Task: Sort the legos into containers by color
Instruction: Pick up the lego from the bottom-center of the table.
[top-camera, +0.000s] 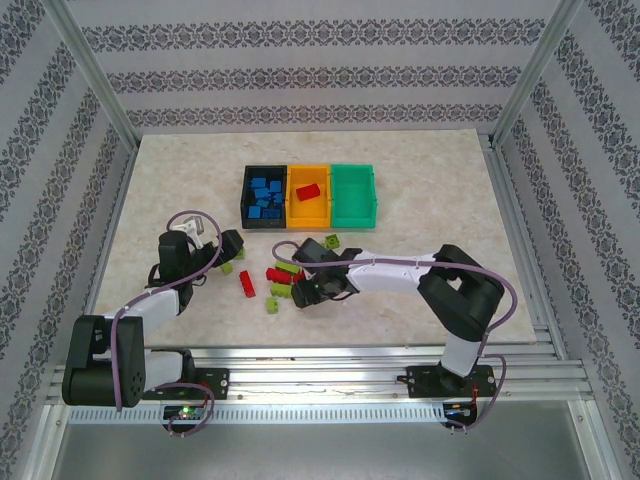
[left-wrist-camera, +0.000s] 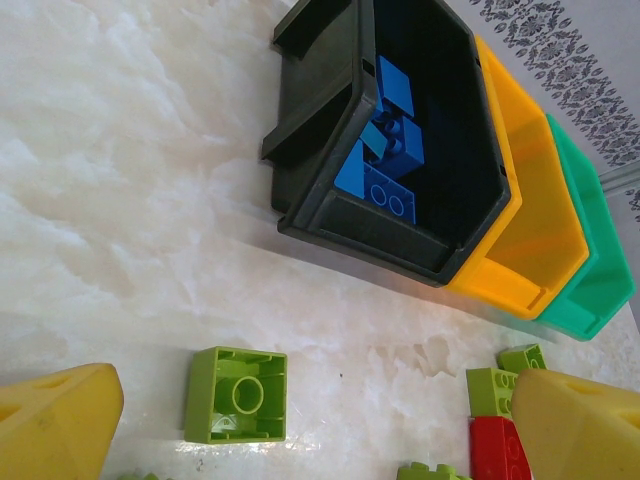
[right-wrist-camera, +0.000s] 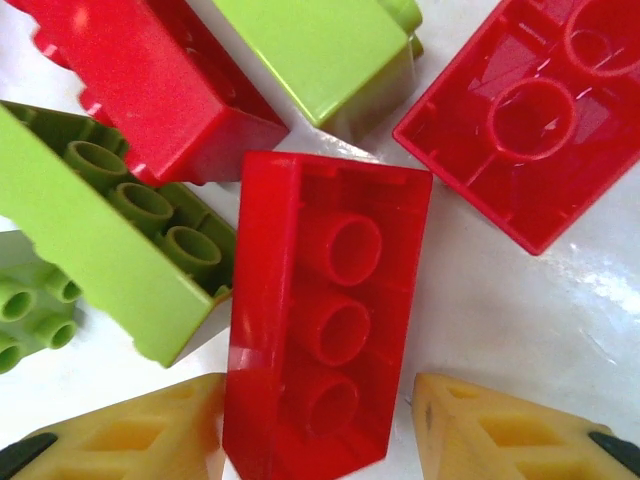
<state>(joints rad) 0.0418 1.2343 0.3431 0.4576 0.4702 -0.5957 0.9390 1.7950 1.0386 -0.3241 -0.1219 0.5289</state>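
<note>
Red and yellow-green legos (top-camera: 280, 272) lie scattered in front of three containers. The black container (top-camera: 244, 200) holds several blue legos (left-wrist-camera: 390, 150), the orange container (top-camera: 310, 213) holds one red lego (top-camera: 307, 190), and the green container (top-camera: 355, 195) stands at the right. My right gripper (right-wrist-camera: 320, 385) is down in the pile, closing on a red lego (right-wrist-camera: 320, 320) that lies underside up on the table. My left gripper (left-wrist-camera: 318, 425) hangs open over bare table, with an upturned green lego (left-wrist-camera: 235, 394) nearer its left finger (left-wrist-camera: 60, 420).
More red legos (right-wrist-camera: 530, 120) and green legos (right-wrist-camera: 100, 230) crowd close around the one between my right gripper's fingers. A red lego (top-camera: 247, 284) and a green lego (top-camera: 272, 302) lie between the two arms. Metal frame posts and patterned walls ring the table.
</note>
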